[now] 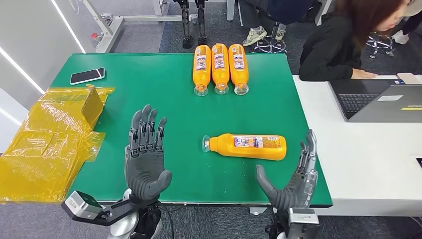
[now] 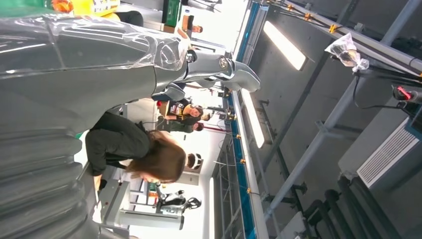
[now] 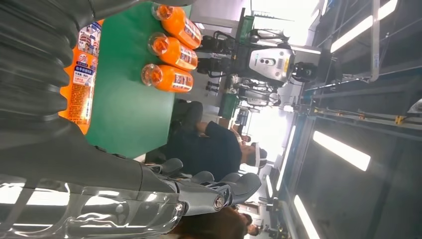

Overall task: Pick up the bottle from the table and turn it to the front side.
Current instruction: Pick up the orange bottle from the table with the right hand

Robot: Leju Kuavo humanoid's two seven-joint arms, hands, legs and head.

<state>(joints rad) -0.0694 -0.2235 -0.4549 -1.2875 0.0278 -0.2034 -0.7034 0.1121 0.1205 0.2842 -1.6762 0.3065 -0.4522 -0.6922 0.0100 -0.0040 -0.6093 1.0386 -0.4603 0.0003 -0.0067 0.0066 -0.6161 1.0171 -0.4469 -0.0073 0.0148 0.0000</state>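
right robot hand [image 1: 292, 179] open beside lying bottle [image 1: 247, 146].

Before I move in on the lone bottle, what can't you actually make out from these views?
- Lone bottle, head view: label print too small to read, so which side faces up is unclear; underside hidden against the table.
- Same bottle, right wrist view: partly hidden behind the right hand's ribbed cover.
- Left hand, left wrist view: its fingers overlap one another; table hardly seen.
- Laptop: cut by the picture's edge.
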